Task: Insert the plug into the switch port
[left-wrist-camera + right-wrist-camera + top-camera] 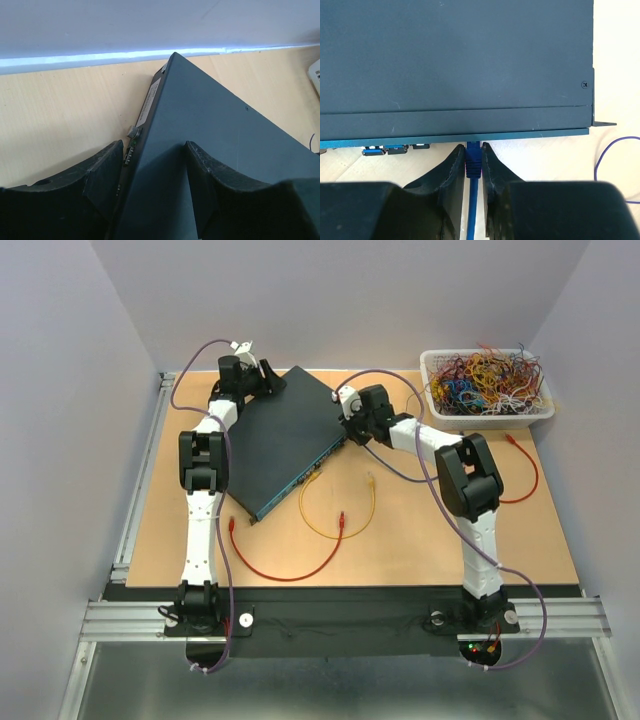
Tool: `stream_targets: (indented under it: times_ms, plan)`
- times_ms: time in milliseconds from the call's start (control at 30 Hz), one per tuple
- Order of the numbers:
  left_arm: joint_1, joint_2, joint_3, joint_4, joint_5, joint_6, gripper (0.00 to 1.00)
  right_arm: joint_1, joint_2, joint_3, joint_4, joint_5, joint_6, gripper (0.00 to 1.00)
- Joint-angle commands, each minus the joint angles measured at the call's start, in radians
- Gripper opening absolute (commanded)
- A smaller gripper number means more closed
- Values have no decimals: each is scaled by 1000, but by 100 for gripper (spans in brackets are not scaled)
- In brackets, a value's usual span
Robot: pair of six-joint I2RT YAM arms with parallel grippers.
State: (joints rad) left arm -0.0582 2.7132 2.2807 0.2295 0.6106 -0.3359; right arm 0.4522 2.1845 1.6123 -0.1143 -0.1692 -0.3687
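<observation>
The dark teal switch box (285, 440) lies slantwise at the left back of the table. My right gripper (473, 156) is shut on a blue plug (473, 162) with its blue cable (471, 210) trailing back between the fingers. The plug's tip meets the lower edge of the box's front face (470, 135), and the port itself is hidden under that edge. Other ports (385, 149) show to the left. In the top view the right gripper (345, 428) is at the far end of the front face. My left gripper (152, 150) is closed on the box's far edge (145, 165); it also shows in the top view (266, 380).
A yellow cable (335, 515) and a red cable (290, 565) lie on the table in front of the box, one yellow end at its front face. Another red cable (525, 475) lies at the right. A white mesh basket (487, 390) of coloured wires stands at the back right.
</observation>
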Motion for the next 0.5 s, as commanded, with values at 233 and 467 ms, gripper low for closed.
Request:
stream_targets:
  times_ms: [233,467]
  plan:
    - [-114,28,20,-125,153,-23,61,26,15,153,323,23,4,22]
    - [-115,23,14,-125,144,-23,62,26,-51,69,323,62,25,63]
